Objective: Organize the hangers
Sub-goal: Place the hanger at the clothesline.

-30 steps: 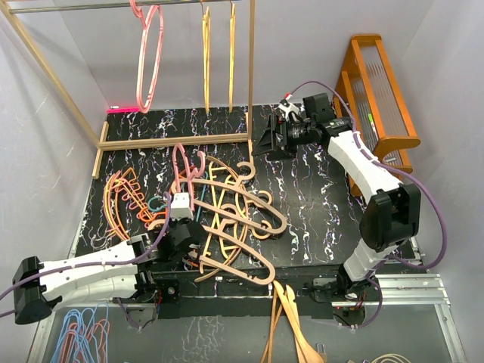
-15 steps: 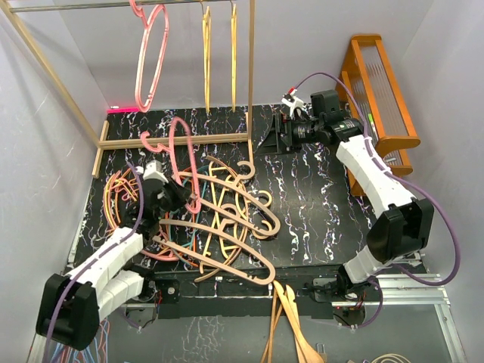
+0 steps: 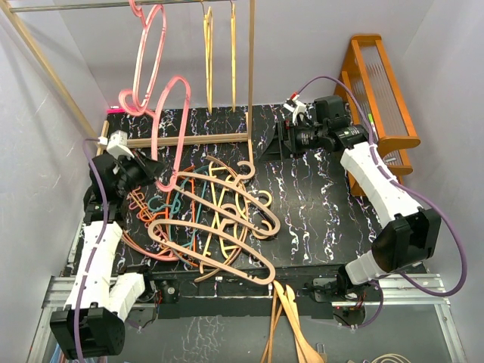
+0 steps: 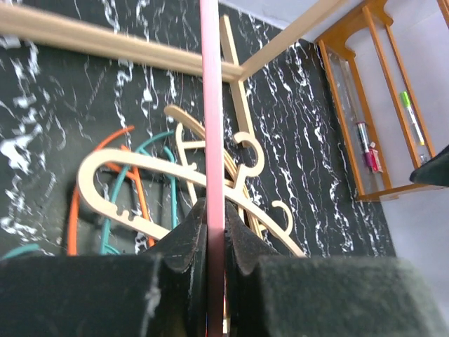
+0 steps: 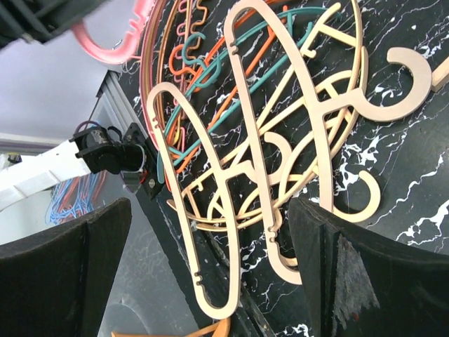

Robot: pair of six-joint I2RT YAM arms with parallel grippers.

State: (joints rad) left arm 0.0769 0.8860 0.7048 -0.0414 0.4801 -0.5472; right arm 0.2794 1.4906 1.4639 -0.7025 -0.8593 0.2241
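- The wooden rack (image 3: pixel 181 140) stands at the back of the black marbled table (image 3: pixel 318 219), and the places below are given from it.
- The left gripper (image 3: pixel 141 168) is in front of the rack's base bar, near its left end. It is clenched on the held pink hanger (image 3: pixel 181 85).
- In the left wrist view, the hanger's thin pink bar (image 4: pixel 210 105) runs straight up between the two closed fingers (image 4: pixel 182 246).
- That hanger is raised off the table and tilted. Its hooked top is up near the rack's left corner, and its loop rises past the base bar.
- Its lower end dips toward the heap, but I cannot tell whether it touches anything there.
- The pile of hangers (image 3: pixel 219 219) lies on the table just in front of the base bar. It is a tangle of tan, orange, teal and yellow.
- On the rack's rail (image 3: pixel 76 7) hang a second pink hanger (image 3: pixel 147 45) and two yellow hangers (image 3: pixel 206 60).
- The right gripper (image 3: pixel 281 142) is just right of the rack's right post, well above the table. Its fingers (image 5: pixel 70 267) are spread wide and hold nothing.
- An orange shelf (image 3: pixel 378 98) stands well to the rack's right, by the wall.
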